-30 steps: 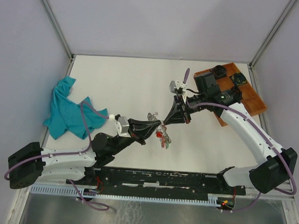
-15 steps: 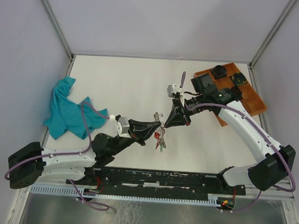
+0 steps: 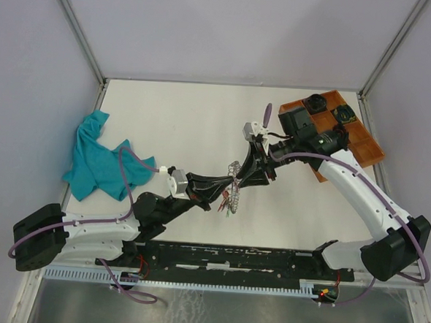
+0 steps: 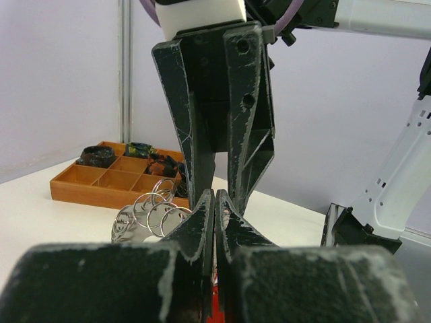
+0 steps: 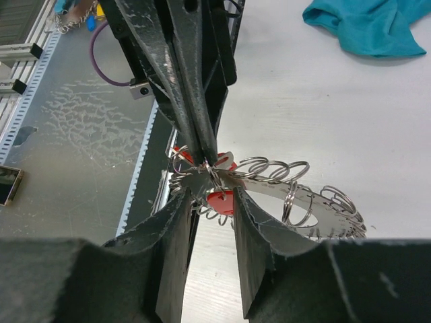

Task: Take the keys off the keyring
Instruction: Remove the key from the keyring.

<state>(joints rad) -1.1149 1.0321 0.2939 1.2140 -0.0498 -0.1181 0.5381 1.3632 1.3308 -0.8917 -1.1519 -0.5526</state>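
Step in hand: working a key off the ring. The left pincer [image 3: 228,185] is pinched fully together with a sliver of red tag [image 5: 219,200] between its tips, so it looks to have 1 of the keys [image 3: 230,200]. The right pincer [image 3: 238,180] meets it tip to tip, opened to a slim gap on the band of the keyring [image 5: 296,195]. The bunch looks lifted well off the table [image 3: 174,122], mid-table between the 2 arms. Next move, I reckon: hold the ring steady and walk the key along the coil to its end. Slipping is the risk.
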